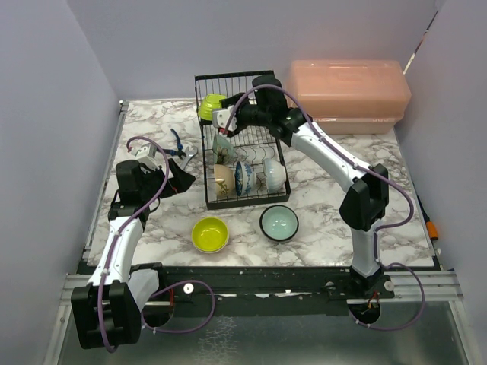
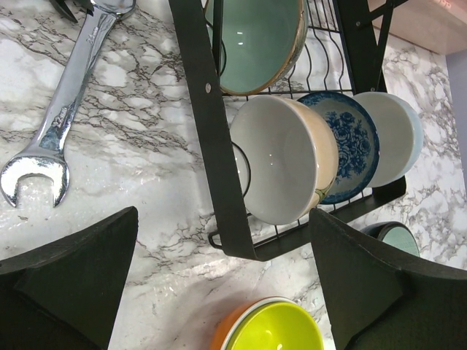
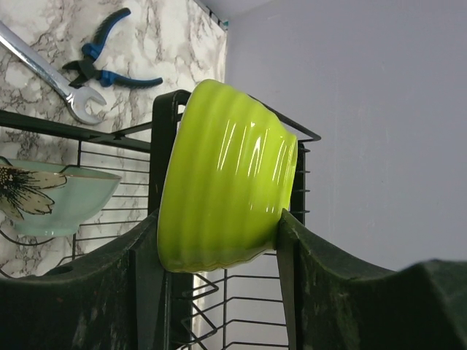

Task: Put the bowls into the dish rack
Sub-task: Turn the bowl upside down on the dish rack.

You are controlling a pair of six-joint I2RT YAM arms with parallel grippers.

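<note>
My right gripper (image 3: 217, 226) is shut on a ribbed yellow-green bowl (image 3: 226, 175), holding it on edge over the back left corner of the black dish rack (image 1: 243, 144). A pale teal flowered bowl (image 3: 58, 197) sits in the lower tier. In the lower slots stand a beige-patterned bowl (image 2: 281, 168), a blue-patterned bowl (image 2: 350, 142) and a white bowl (image 2: 398, 138). In front of the rack, a yellow-green bowl (image 1: 210, 234) is stacked on white and orange ones, beside a teal bowl (image 1: 279, 223). My left gripper (image 1: 183, 179) hangs open and empty left of the rack.
A wrench (image 2: 66, 124) and blue-handled pliers (image 1: 179, 144) lie on the marble table left of the rack. A pink lidded box (image 1: 350, 91) stands at the back right. Grey walls close in the table on three sides.
</note>
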